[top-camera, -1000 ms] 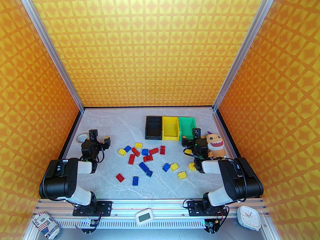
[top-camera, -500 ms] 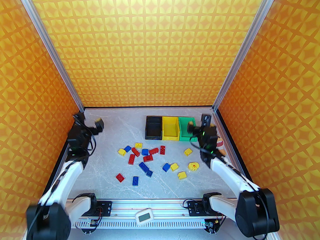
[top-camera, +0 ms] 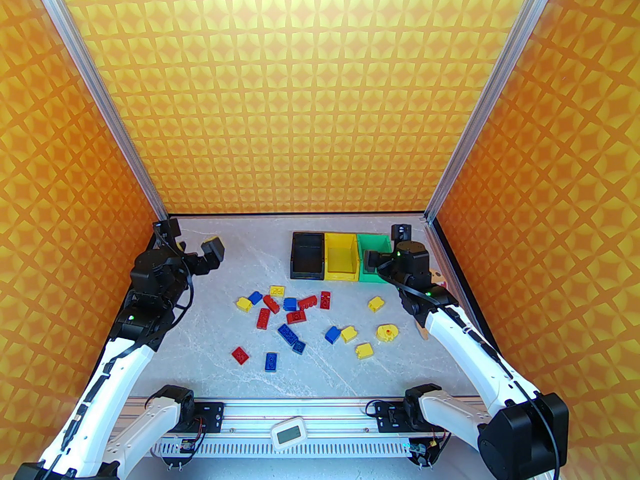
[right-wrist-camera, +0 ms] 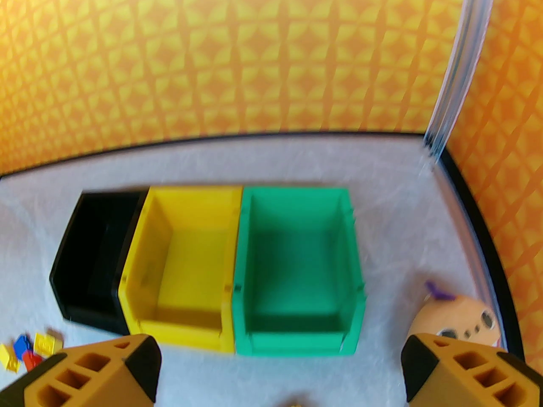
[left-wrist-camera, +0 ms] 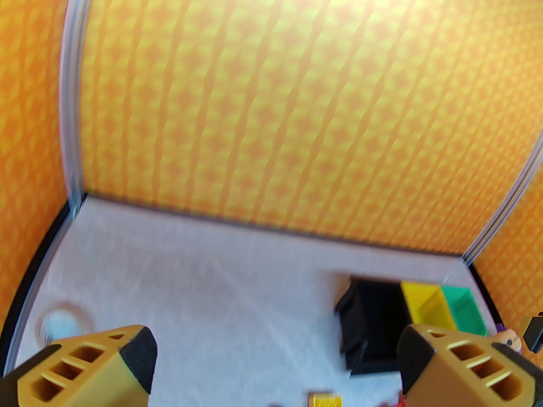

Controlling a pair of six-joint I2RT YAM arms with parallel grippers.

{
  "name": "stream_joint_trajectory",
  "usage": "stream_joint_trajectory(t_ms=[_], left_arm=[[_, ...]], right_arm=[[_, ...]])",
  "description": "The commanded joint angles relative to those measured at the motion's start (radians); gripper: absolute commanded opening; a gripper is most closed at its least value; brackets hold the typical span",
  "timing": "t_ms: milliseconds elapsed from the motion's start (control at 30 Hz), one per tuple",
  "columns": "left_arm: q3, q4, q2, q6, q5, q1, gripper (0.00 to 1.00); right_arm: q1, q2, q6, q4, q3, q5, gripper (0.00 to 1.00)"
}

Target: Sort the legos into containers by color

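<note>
Legos (top-camera: pixel 262 318) lie loose on the table (top-camera: pixel 240 263) — left jaws and right jaws spread wide, holding nothing.

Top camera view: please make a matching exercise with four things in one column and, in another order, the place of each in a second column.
Things
1. black bin
2. yellow bin
3. green bin
4. white display

Places
A. middle of the row of bins
B. on the near rail, between the arm bases
C. left end of the row
D. right end of the row

Pairs: 1-C, 2-A, 3-D, 4-B
</note>
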Motion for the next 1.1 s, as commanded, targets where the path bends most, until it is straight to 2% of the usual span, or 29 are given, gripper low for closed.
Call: stream_joint_trajectory(t_ms=[0, 200, 400, 800, 1067], left_arm=[[0.037, -0.238, 0.016, -0.081, -0.033, -0.022, 0.99], [0.018, -0.427, 0.17, -0.132, -0.031, -0.071, 0.99], [-0.008, -0.469, 0.361, -0.199, -0.032, -0.12, 0.99], [-0.158, -0.224, 0.435, -0.37, 0.143, -0.174, 0.99], [-0.134, -0.116, 0.538, -0.404, 0.163, -0.181, 1.0]], right_arm=[[0.019, 0.019, 0.042, -0.091, 0.056, -0.067, 0.97], [0.06, 0.051, 0.113, -0.167, 0.095, -0.135, 0.95], [0.084, 0.065, 0.141, -0.194, 0.093, -0.142, 0.94], [0.086, 0.071, 0.121, -0.237, 0.071, -0.137, 0.93], [0.087, 0.068, 0.114, -0.255, 0.069, -0.12, 0.92]])
